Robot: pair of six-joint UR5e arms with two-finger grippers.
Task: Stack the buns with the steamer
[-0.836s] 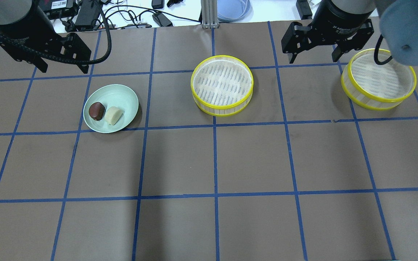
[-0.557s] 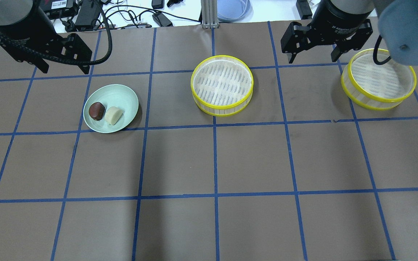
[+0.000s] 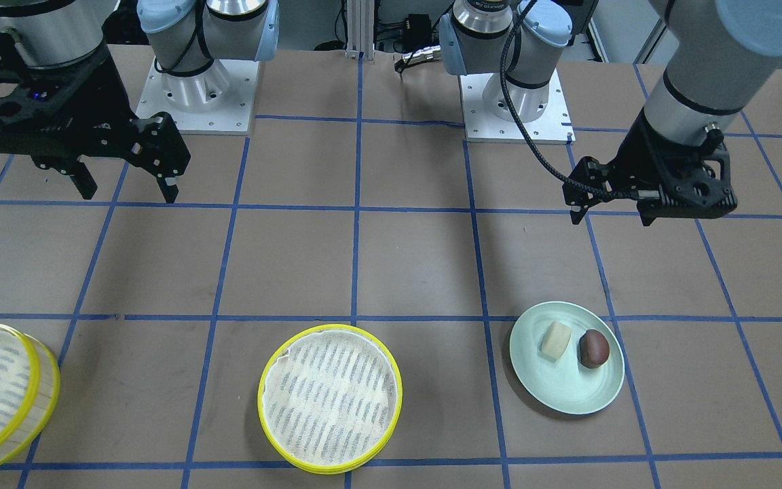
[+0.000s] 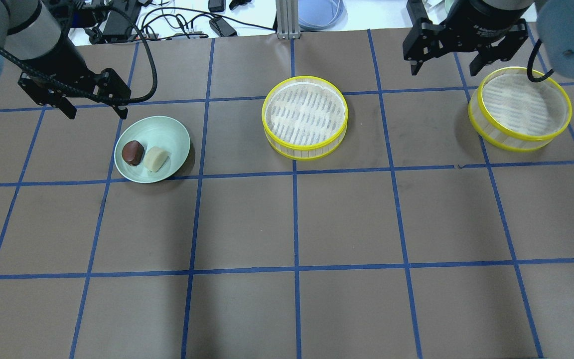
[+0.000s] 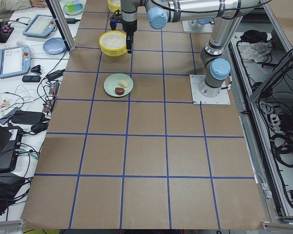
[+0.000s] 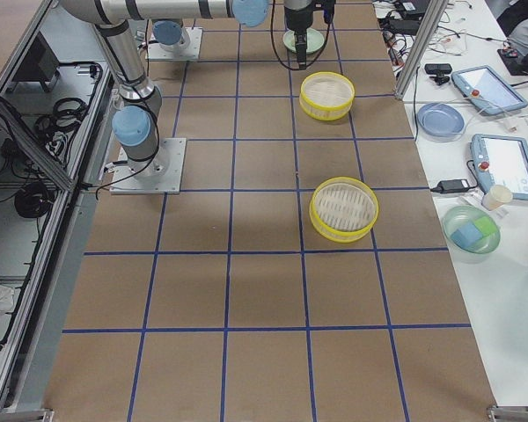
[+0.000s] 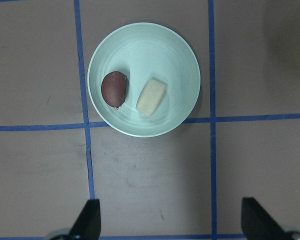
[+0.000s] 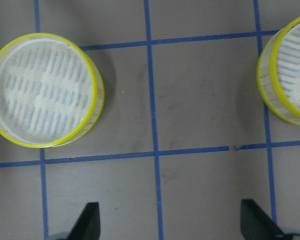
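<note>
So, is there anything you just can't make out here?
- Front-facing view: the outer steamer tier is cut off by the left edge.
- Right wrist view: that tier is cropped by the right edge, and only the tips of the right fingers show.
- Right side view: the buns are hidden behind the right arm, and only a sliver of the plate shows.

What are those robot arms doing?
Nothing is held right now. The left gripper hangs open near the plate, where the brown bun and the cream bun lie side by side. The right gripper hangs open near the middle steamer and the outer steamer, both empty and apart.
</note>
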